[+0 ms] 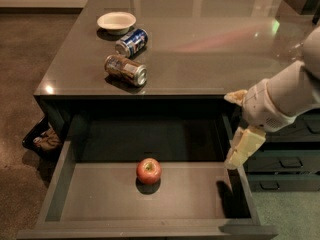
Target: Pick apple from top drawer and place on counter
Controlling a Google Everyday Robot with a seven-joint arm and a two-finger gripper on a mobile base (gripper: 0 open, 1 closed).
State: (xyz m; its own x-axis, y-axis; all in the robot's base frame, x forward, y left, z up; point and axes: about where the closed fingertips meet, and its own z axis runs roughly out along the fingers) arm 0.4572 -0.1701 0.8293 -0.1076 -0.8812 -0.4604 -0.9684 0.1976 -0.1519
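Observation:
The apple, small and red, lies on the grey floor of the open top drawer, near its middle. The glossy dark grey counter stretches above the drawer. My gripper hangs at the right, over the drawer's right wall and just below the counter's front edge. Its two pale fingers stand apart, and it holds nothing. It is to the right of the apple and above it, well apart from it.
On the counter's left part lie two drink cans on their sides, a blue one and a brown one, behind them a white bowl. Narrower handled drawers are at the right. A dark bag sits on the floor at the left.

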